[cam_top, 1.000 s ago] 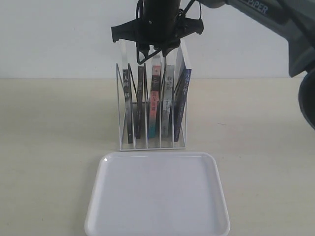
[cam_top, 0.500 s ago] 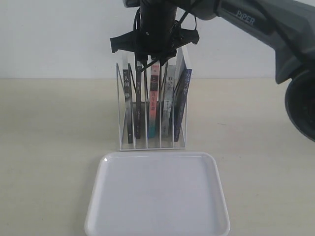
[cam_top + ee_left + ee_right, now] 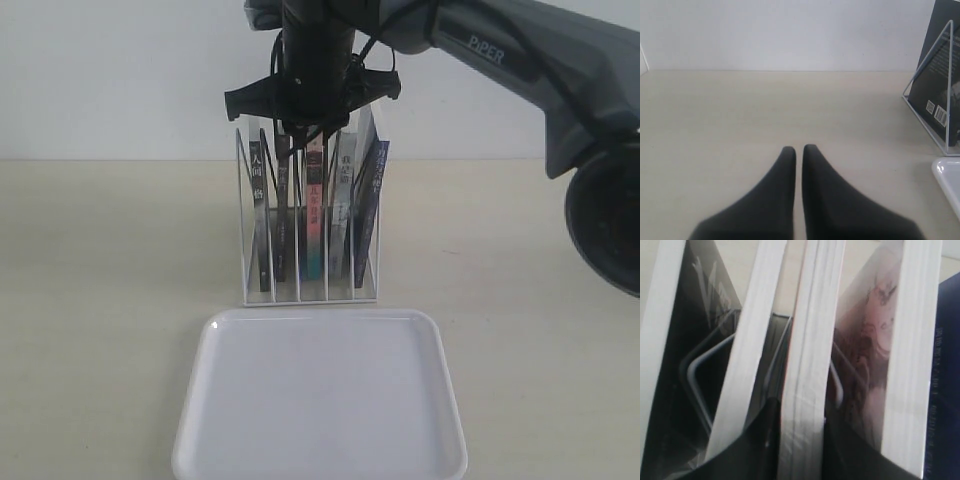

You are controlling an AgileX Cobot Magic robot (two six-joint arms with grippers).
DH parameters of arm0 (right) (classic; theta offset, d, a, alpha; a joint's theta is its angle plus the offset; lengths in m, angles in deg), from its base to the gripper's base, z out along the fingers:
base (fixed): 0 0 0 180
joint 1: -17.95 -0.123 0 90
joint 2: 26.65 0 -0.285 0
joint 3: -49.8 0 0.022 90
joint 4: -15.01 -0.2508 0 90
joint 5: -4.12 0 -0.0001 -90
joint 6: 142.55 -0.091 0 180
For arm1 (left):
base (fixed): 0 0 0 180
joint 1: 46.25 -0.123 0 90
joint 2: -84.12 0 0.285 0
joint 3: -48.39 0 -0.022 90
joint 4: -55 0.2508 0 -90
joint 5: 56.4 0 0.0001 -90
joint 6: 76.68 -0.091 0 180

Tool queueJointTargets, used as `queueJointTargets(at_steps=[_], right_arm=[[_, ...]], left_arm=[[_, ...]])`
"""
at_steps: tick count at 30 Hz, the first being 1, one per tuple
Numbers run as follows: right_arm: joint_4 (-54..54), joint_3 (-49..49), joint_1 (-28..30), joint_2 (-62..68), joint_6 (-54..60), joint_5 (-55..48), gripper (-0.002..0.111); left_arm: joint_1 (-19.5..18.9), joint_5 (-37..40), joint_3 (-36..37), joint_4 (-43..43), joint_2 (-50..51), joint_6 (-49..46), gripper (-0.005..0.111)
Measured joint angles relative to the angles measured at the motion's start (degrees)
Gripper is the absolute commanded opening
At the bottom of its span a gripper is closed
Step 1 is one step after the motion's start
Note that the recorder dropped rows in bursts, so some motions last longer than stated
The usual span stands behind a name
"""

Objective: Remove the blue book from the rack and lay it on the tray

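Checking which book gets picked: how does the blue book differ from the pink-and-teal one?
Seen from the exterior view, the blue book sits in the rightmost slot of the rack, the pink-and-teal book in the middle one. The blue book leans; the pink-and-teal one stands nearly straight. The right tool straddles the pink-and-teal book, not the blue book. Both show their spines.

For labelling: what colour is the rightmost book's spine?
The blue book: dark blue, exterior view.

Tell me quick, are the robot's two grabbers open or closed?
Left gripper: shut, holding nothing.
Right gripper: fingers either side of the pink-and-teal book; closed on it, gripping it.
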Motion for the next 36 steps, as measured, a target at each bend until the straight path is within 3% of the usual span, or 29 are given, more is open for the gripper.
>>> queueJointTargets(at_steps=[36], right_arm=[[-0.3, 0.2, 0.0, -7.2, -2.3, -3.6, 0.0]], left_arm=[[0.0, 0.0, 0.0, 0.0, 0.0, 0.0, 0.004]])
